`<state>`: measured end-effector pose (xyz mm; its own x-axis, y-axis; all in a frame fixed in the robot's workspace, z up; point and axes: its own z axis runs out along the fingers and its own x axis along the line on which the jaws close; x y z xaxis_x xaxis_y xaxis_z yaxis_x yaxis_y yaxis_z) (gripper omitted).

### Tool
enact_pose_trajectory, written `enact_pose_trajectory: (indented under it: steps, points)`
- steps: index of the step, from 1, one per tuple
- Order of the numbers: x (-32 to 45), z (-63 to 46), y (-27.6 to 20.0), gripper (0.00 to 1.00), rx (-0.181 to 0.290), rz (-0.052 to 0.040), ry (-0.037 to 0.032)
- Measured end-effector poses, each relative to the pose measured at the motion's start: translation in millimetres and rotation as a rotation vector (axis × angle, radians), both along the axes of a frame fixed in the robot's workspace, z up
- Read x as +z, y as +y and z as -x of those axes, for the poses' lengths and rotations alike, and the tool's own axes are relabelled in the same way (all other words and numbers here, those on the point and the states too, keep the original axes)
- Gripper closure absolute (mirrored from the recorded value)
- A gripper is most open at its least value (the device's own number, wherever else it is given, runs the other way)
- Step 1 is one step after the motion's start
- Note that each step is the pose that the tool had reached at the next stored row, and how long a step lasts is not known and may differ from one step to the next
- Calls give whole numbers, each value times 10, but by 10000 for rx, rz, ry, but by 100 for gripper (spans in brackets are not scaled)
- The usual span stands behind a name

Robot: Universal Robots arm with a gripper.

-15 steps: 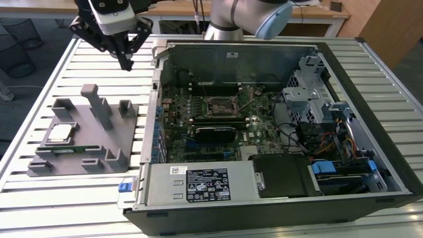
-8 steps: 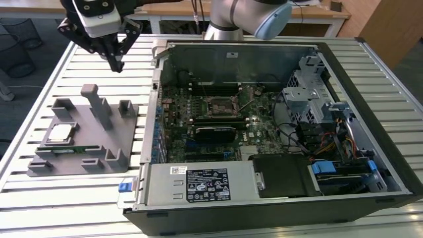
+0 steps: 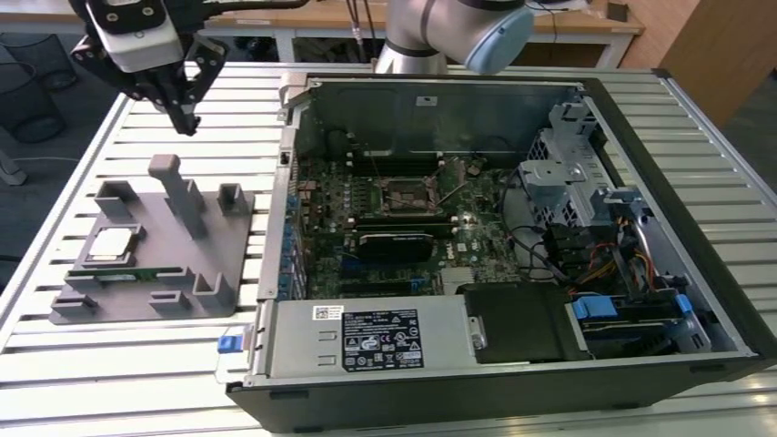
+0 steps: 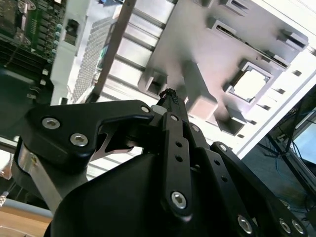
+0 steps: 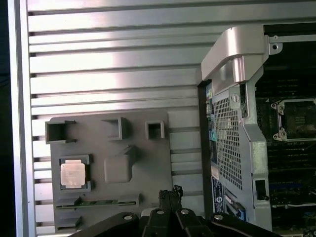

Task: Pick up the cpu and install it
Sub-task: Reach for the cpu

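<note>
We see a black robot gripper (image 3: 186, 120) hanging above the far end of a slatted metal table (image 3: 109, 378). Its two fingers are pressed together into a point and hold nothing. Below it and nearer the camera sits a matte grey plastic holder (image 3: 206, 264). The holder carries the cpu (image 3: 113, 242), a flat square chip with a shiny silver top. The chip lies face up in a square pocket that seems shaped to keep it from sliding. A narrow green memory stick (image 3: 127, 273) rests in a slot just beside it. To the exterior view's right, an open computer case (image 3: 486, 109) lies on its side, so the green board and its silver-framed socket (image 3: 405, 192) face upward. The cpu is not yet picked up.
</note>
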<state>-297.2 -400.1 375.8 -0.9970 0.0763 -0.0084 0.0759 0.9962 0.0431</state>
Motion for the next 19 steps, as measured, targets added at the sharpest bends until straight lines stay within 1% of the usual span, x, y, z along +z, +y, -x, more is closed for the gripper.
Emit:
enact_pose_trajectory:
  steps: [2, 4, 5, 8, 9, 10, 12, 16, 19]
  points:
    - [-4, 79, 0, 89, 1, -1, 11]
    - [-8, 139, -3, 89, 2, 0, 41]
    - [-11, 159, -5, 89, 0, 0, 78]
    - [-31, 203, -10, 89, 0, -1, 224]
    - [-39, 222, -13, 89, 1, 1, 260]
    - [-50, 244, -15, 89, 1, 0, 281]
    - [-77, 299, -20, 89, 1, 0, 294]
    - [-124, 446, -20, 89, 35, 0, 294]
    - [-155, 487, -19, 89, 240, 3, 293]
